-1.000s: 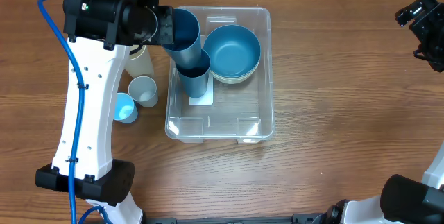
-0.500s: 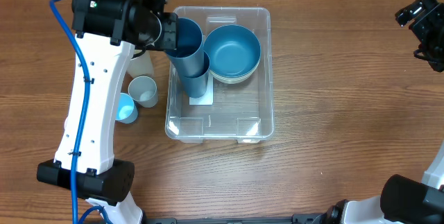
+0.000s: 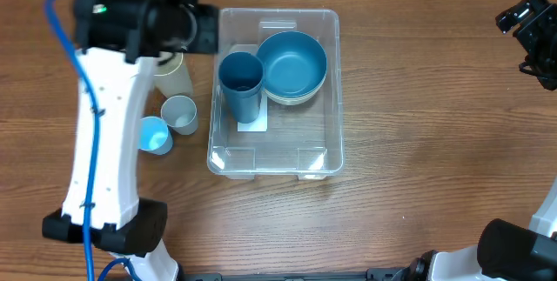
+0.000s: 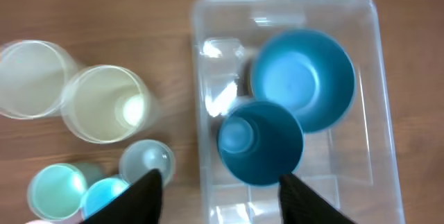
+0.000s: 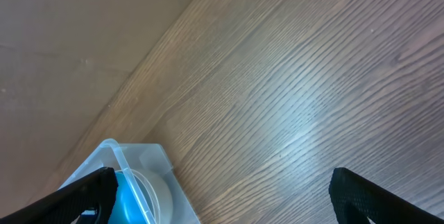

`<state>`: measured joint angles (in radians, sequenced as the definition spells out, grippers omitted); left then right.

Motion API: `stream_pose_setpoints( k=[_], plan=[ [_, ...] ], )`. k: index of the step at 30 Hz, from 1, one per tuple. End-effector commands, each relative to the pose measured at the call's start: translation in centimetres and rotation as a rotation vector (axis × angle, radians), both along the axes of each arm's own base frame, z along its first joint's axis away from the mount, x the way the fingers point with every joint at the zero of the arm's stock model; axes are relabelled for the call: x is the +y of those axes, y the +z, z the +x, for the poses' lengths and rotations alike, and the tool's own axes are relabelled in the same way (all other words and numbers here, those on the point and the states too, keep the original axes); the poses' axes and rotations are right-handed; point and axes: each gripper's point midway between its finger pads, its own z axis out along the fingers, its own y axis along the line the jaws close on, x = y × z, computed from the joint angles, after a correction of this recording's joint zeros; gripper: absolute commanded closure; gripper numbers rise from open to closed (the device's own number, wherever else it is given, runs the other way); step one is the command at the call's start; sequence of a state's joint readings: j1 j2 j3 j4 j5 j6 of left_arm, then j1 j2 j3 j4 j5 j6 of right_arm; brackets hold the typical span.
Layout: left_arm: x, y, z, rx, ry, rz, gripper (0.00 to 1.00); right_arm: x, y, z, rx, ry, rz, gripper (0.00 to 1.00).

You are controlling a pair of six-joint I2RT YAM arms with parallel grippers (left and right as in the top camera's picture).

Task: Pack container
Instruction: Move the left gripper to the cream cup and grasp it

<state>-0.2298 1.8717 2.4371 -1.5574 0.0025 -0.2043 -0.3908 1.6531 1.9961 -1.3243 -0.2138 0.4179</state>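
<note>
Container [image 3: 300,135]: cup [image 3: 241,76] and bowl [image 3: 291,65] crowd far end, near end free, white label [image 3: 253,125] unreadable; left gripper [image 4: 223,189] over its left edge and right gripper [image 5: 222,193] well clear, both spread, empty.

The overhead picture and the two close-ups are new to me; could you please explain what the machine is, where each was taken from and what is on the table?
These are two robot arms at a wooden table. The overhead picture looks straight down: the white left arm is on the left, the right arm shows at the top right. The other two come from a camera on each wrist; the dark shapes at their bottom edges are that arm's own jaws. On the table stands the clear container, with a dark blue cup and a blue bowl inside. Smaller cups stand outside it, by the left arm. Both pairs of jaws are open, holding nothing.
</note>
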Motion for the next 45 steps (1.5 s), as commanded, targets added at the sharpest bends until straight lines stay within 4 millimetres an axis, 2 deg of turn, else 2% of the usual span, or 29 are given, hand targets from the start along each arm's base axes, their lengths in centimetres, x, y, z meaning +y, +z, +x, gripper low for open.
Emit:
stream_pose_setpoints(
  k=[1,2,4,8,12,17,19,23,27,34,39,43,45],
  plan=[
    [7.1,3.4,0.3,-0.096,0.259,0.012,0.41,0.1,0.6,0.0,-0.018,0.003,-0.002,0.0],
    [8.6,3.4,0.2,-0.091,0.307,0.008,0.39,0.1,0.6,0.0,-0.018,0.003,-0.002,0.0],
    [13.9,1.8,-0.2,-0.023,0.452,-0.018,0.39,0.1,0.6,0.0,-0.018,0.003,-0.002,0.0],
    [20.1,-2.4,0.0,0.109,0.617,-0.083,0.47,0.1,0.6,0.0,-0.018,0.003,-0.002,0.0],
    [22.8,-6.7,2.1,0.19,0.657,-0.143,0.48,0.1,0.6,0.0,-0.018,0.003,-0.002,0.0],
    [23.7,-12.2,5.2,0.271,0.651,-0.144,0.51,0.1,0.6,0.0,-0.019,0.003,-0.002,0.0],
    [24.1,-13.8,6.3,0.279,0.652,-0.145,0.51,0.1,0.6,0.0,-0.018,0.003,-0.002,0.0],
    [24.1,-15.8,8.3,0.271,0.636,-0.171,0.52,0.1,0.6,0.0,-0.018,0.003,-0.002,0.0],
    [22.9,-16.9,9.5,0.269,0.558,-0.193,0.55,0.1,0.6,0.0,-0.018,0.003,-0.002,0.0],
    [21.7,-17.4,9.6,0.287,0.496,-0.158,0.6,0.1,0.6,0.0,-0.018,0.003,-0.002,0.0],
    [22.0,-19.5,8.7,0.35,0.51,-0.091,0.65,0.1,0.6,0.0,-0.018,0.003,-0.002,0.0],
    [22.1,-19.8,8.5,0.359,0.513,-0.084,0.67,0.1,0.6,0.0,-0.018,0.003,-0.002,0.0],
    [22.1,-19.8,8.5,0.358,0.514,-0.082,0.71,0.1,0.6,0.0,-0.018,0.003,-0.002,0.0]
  ],
)
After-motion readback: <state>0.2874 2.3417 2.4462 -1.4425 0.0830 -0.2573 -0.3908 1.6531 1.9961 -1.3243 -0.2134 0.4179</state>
